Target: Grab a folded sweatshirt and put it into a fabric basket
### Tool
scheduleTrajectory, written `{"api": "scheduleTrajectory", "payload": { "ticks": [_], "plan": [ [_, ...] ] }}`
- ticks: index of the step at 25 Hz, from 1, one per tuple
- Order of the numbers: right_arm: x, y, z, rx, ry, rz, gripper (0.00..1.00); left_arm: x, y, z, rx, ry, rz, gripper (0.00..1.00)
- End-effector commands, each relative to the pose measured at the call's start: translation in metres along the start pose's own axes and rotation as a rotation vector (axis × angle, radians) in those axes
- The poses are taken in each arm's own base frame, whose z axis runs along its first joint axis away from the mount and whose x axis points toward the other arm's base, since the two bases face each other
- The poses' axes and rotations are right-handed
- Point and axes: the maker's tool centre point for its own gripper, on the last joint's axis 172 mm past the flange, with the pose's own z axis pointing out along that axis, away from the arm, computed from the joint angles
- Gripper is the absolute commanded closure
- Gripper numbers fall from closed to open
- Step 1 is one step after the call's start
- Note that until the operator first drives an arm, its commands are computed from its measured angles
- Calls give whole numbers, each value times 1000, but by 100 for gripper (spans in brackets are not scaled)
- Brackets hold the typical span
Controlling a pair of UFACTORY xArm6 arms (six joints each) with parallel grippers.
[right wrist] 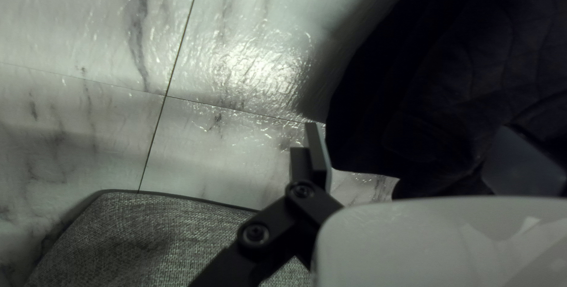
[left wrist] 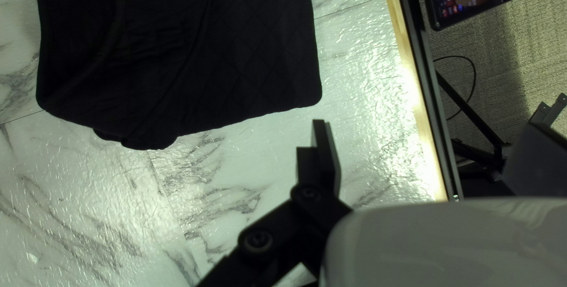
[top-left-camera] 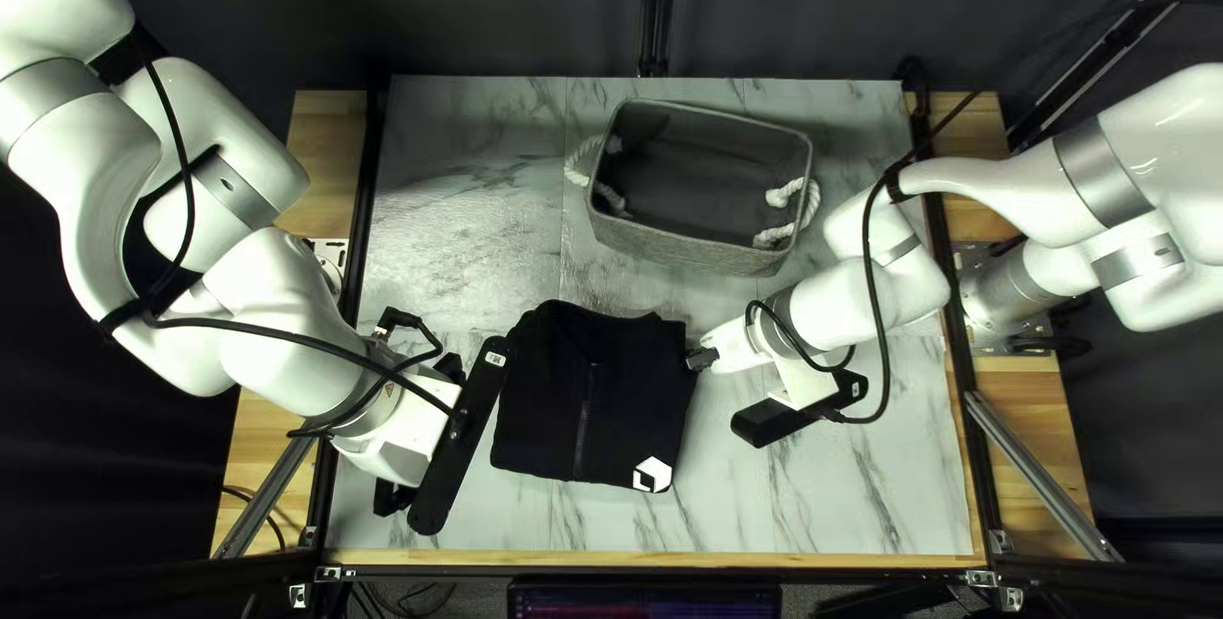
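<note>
Sweatshirt (top-left-camera: 593, 403) folded on table (top-left-camera: 841, 505), left gripper (top-left-camera: 422, 432) and right gripper (top-left-camera: 701, 361) at opposite sides, both jaws apart, basket (top-left-camera: 688, 250) just beyond.

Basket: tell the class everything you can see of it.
The basket is gray and looks like woven fabric, boxy with rounded corners and a darker inside. A thick, pale rope handle hangs at each short end. It stands upright and open-topped toward the table's far side, turned slightly askew, with nothing seen inside. I see only the table touching it; the sweatshirt lies apart, nearer the camera.
</note>
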Motion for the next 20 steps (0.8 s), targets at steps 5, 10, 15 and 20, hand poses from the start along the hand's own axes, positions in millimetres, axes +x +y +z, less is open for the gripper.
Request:
{"api": "scheduleTrajectory", "payload": {
  "ticks": [5, 10, 15, 20],
  "plan": [
    [1, 3, -6, -19, -28, -13, 0, 0, 0, 0, 0, 0, 0, 0],
    [1, 0, -10, -81, 7, -125, 0, 0, 0, 0, 0, 0, 0, 0],
    [-9, -7, -2, -115, 15, -182, 0, 0, 0, 0, 0, 0, 0, 0],
    [-17, -8, 12, -101, 25, -185, 0, 0, 0, 0, 0, 0, 0, 0]
  ]
}}
